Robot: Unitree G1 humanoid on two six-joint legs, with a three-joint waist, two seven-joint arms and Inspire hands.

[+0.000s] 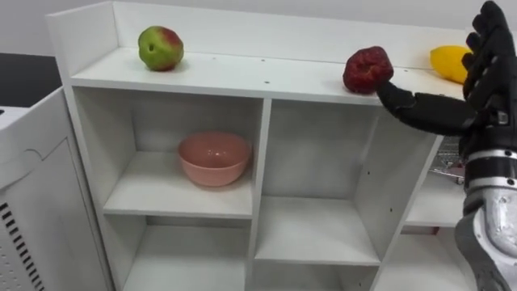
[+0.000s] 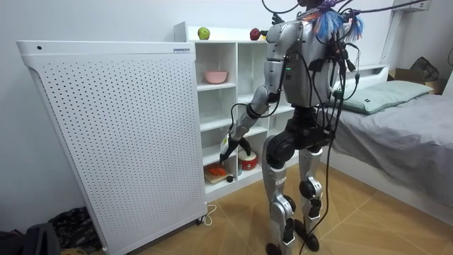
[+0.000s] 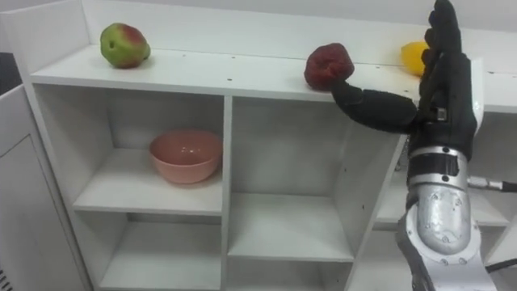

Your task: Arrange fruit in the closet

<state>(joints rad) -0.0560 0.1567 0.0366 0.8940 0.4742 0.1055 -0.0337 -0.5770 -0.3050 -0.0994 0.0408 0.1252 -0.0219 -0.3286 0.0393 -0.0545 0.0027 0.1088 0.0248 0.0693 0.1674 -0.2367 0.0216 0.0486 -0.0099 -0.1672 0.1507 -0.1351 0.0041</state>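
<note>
Fruit on closet top board, three pieces. Right hand raised at right end, fingers straight, nothing held, thumb tip touching red fruit. Left hand low by lower shelves, grip unreadable. Bowl in upper-left compartment. Apple far left, yellow fruit far right. Likely step: positioning red fruit. Next: draw thumb clear without rolling it.

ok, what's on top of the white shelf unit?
Green-red apple at left, dark red fruit right of centre, yellow fruit far right, partly covered by the right hand.
</note>
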